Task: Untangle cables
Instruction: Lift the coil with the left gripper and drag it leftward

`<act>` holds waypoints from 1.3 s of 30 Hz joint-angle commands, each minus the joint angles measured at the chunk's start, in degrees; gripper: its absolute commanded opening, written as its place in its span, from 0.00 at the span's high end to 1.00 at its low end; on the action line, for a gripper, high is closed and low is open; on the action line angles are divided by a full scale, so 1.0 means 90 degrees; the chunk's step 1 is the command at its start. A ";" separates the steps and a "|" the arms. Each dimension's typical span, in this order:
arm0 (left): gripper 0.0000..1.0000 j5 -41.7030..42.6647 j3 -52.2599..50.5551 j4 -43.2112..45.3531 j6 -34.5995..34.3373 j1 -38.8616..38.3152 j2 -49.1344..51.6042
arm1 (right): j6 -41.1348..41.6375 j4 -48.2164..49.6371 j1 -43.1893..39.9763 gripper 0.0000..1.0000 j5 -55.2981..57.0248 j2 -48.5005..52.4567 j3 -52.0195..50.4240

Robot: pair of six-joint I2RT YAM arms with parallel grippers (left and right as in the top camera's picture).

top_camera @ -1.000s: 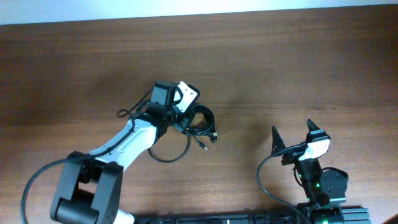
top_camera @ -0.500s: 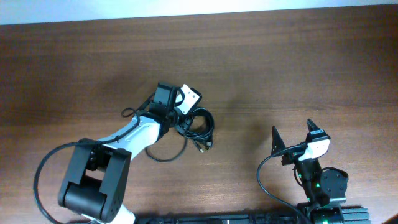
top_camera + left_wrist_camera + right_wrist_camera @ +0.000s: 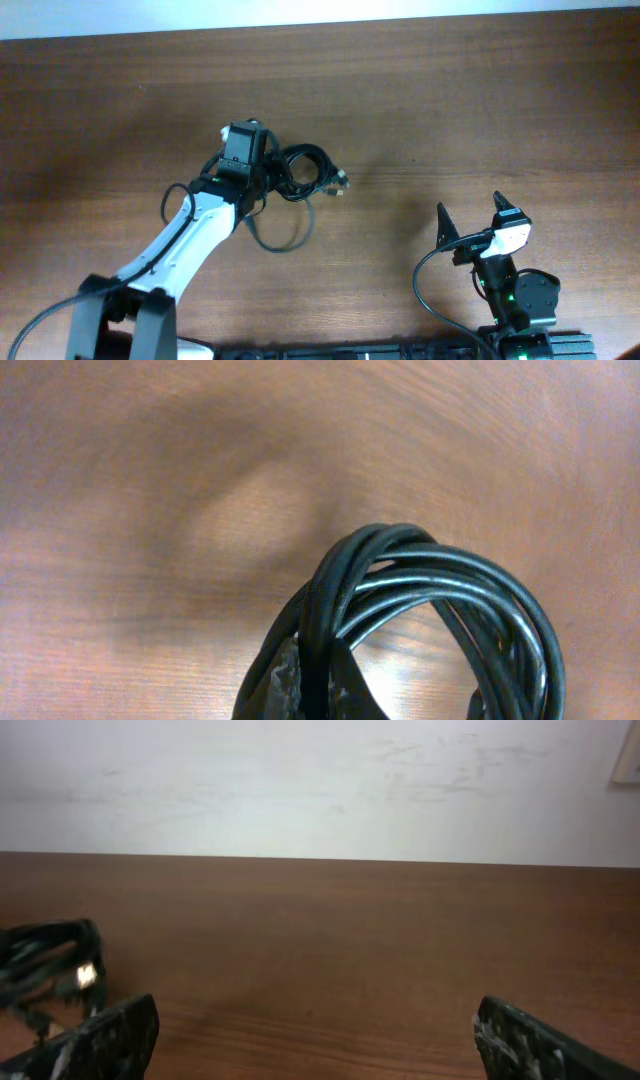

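Toward the left of the brown wooden counter (image 3: 480,90), the white-and-black left arm (image 3: 190,225) reaches up from the near-left corner on a slant, forearm stretched out and wrist turned to the right. The left gripper (image 3: 268,172) is pressed together on the thin black cables (image 3: 305,168), pinching the coiled bundle at its left edge. The bundle lies just right of that gripper, left of the counter's centre. One loose loop (image 3: 285,235) trails toward the near side beside the forearm, and a small plug end (image 3: 340,182) sticks out on the right. From the left wrist camera, several strands curve together in an arch over the wood and gather at the bottom of the picture; whether they touch the wood I cannot tell. The black right arm (image 3: 510,290) sits folded at the near-right edge, well apart from the cables. The right gripper (image 3: 470,215) has its jaws spread wide over bare wood, its fingers (image 3: 110,1035) at the lower corners of its own camera's view.
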 commanded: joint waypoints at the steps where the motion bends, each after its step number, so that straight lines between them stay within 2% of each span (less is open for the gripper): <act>1: 1.00 -0.0287 0.0078 -0.0911 -0.3820 -0.0039 -0.0250 | 0.0002 -0.0019 0.0036 0.01 0.0056 -0.0046 -0.0046; 2: 1.00 -0.0284 0.0078 -0.1265 -0.4267 -0.0039 -0.0250 | 0.0002 -0.0019 0.0036 0.01 0.0056 -0.0046 -0.0046; 3: 0.86 -0.0282 0.0078 -0.1394 -0.4442 -0.0039 -0.0250 | 0.0002 -0.0019 0.0036 0.01 0.0056 -0.0046 -0.0046; 4: 0.65 -0.0287 0.0078 -0.1401 -0.4437 -0.0039 -0.0250 | 0.0002 -0.0019 0.0036 0.01 0.0056 -0.0046 -0.0046; 6: 0.41 -0.0289 0.0078 -0.1399 -0.4133 -0.0039 -0.0250 | 0.0002 -0.0017 0.0036 0.01 0.0056 -0.0046 -0.0046; 8: 0.19 -0.0289 0.0078 -0.1389 -0.3565 -0.0036 -0.0250 | 0.0002 -0.0017 0.0036 0.01 0.0056 -0.0046 -0.0046; 9: 0.08 -0.0301 0.0078 -0.1345 -0.2820 -0.0036 -0.0250 | 0.0002 -0.0017 0.0036 0.01 0.0056 -0.0046 -0.0046; 10: 0.07 -0.0406 0.0078 -0.1326 -0.1919 -0.0036 -0.0250 | 0.0002 -0.0019 0.0036 0.01 0.0056 -0.0046 -0.0046; 11: 0.14 -0.0704 0.0078 -0.1328 -0.0979 -0.0039 -0.0250 | 0.0002 -0.0019 0.0036 0.01 0.0053 -0.0046 -0.0046; 12: 0.31 -0.1001 0.0078 -0.1328 -0.0447 -0.0036 -0.0245 | 0.0002 -0.0019 0.0036 0.01 0.0056 -0.0046 -0.0046; 13: 0.41 -0.1277 0.0078 -0.1326 0.0056 -0.0036 -0.0236 | 0.0002 -0.0019 0.0036 0.01 0.0056 -0.0046 -0.0046; 14: 0.51 -0.1290 0.0078 -0.1324 0.0243 -0.0036 -0.0233 | 0.0002 -0.0019 0.0036 0.01 0.0056 -0.0046 -0.0046; 16: 0.60 -0.1287 0.0075 -0.1324 0.0282 -0.0039 -0.0202 | 0.0002 -0.0019 0.0036 0.01 0.0056 -0.0046 -0.0046; 19: 0.61 -0.1280 0.0075 -0.1302 0.0435 -0.0039 -0.0049 | 0.0002 -0.0019 0.0036 0.01 0.0056 -0.0046 -0.0046; 21: 0.50 -0.1071 0.0075 -0.1139 0.1141 -0.0039 0.0199 | 0.0002 -0.0019 0.0036 0.01 0.0056 -0.0046 -0.0046; 22: 0.48 -0.0896 0.0075 -0.1078 0.1430 -0.0039 0.0321 | 0.0002 -0.0019 0.0036 0.01 0.0056 -0.0046 -0.0046; 25: 0.49 -0.0777 0.0075 -0.1022 0.1477 -0.0039 0.0573 | 0.0002 -0.0019 0.0036 0.01 0.0056 -0.0046 -0.0046; 29: 0.64 -0.0704 0.0075 -0.0969 0.1472 -0.0039 0.0801 | 0.0002 -0.0019 0.0036 0.01 0.0053 -0.0046 -0.0046; 34: 0.68 -0.0709 0.0075 -0.0969 0.1472 -0.0039 0.0857 | 0.0002 -0.0017 0.0036 0.01 0.0056 -0.0046 -0.0046; 36: 0.74 -0.0707 0.0075 -0.0971 0.1472 -0.0039 0.0991 | 0.0002 -0.0019 0.0036 0.01 0.0056 -0.0046 -0.0046; 39: 0.77 -0.0709 0.0075 -0.0969 0.1472 -0.0039 0.1226 | 0.0002 -0.0019 0.0036 0.01 0.0056 -0.0046 -0.0046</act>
